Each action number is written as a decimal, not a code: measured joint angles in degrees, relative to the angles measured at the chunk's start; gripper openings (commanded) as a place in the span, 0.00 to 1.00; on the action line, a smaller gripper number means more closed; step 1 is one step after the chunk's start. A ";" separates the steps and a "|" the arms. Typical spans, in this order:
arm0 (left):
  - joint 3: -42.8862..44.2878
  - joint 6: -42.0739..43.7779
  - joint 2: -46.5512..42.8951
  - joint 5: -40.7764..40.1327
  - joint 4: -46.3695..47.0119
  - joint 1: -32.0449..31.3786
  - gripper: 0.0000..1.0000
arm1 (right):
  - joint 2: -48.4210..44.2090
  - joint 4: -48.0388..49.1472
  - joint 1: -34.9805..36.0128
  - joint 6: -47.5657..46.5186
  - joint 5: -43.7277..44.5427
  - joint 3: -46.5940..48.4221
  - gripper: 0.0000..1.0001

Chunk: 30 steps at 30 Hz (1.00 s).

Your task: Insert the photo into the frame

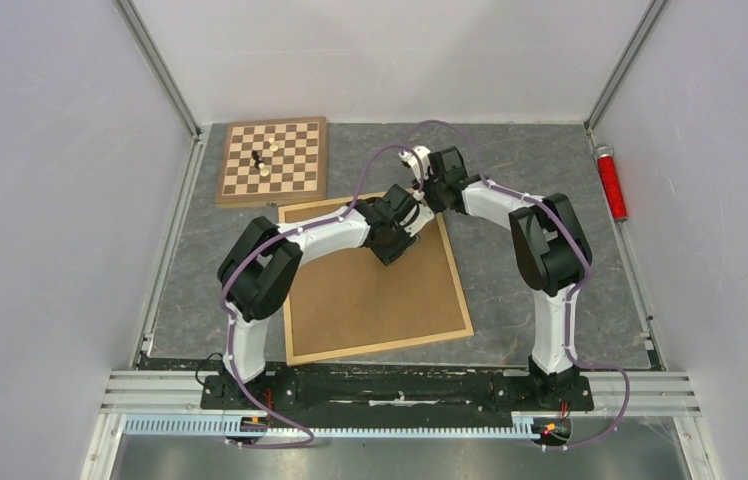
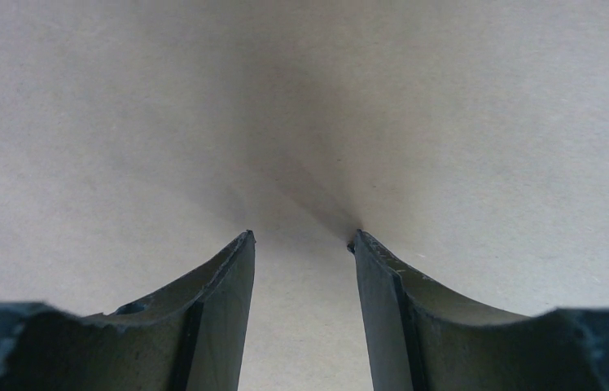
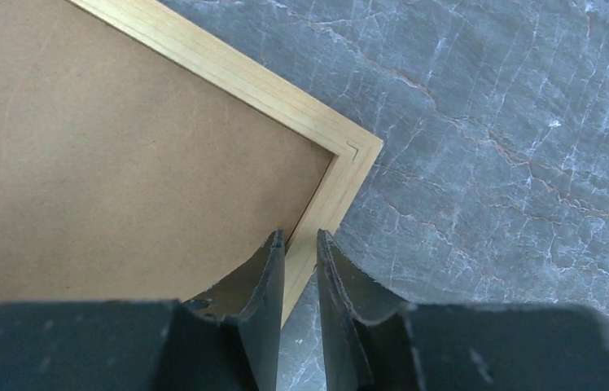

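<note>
**Left tool** (image 2: 301, 238): jaws are standing open with nothing between them. The fingertips (image 2: 244, 244) are pointing down at the brown backing board (image 2: 301, 98), at or just above its surface; contact cannot be told. In the top view this tool is sitting over the board's 12 o'clock part.

**Right tool** (image 3: 299, 234): jaws are standing only a narrow gap apart at the frame's 1 o'clock corner. One finger is lying over the board's edge and the other over the outer side of the rail, with a strip of light wood showing in the gap. Whether the rail is being pinched cannot be told.

**The frame** (image 1: 455, 275): light wood with a narrow border. It is lying flat on the table (image 1: 550, 150) between the two arms, turned slightly off square. The backing board is filling its whole opening.

**Chessboard** (image 1: 272, 160): it is lying at 11 o'clock from the frame, just beside its far corner, and is carrying a few chess pieces (image 1: 262, 160).

**Red cylinder** (image 1: 610, 183): it is lying at 2 o'clock, at the table's edge, well apart from the frame.
</note>
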 measured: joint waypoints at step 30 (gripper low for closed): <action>-8.76 2.62 -6.47 23.02 -0.63 -6.64 0.55 | -26.23 -18.88 -3.28 -10.08 -21.22 -28.35 0.59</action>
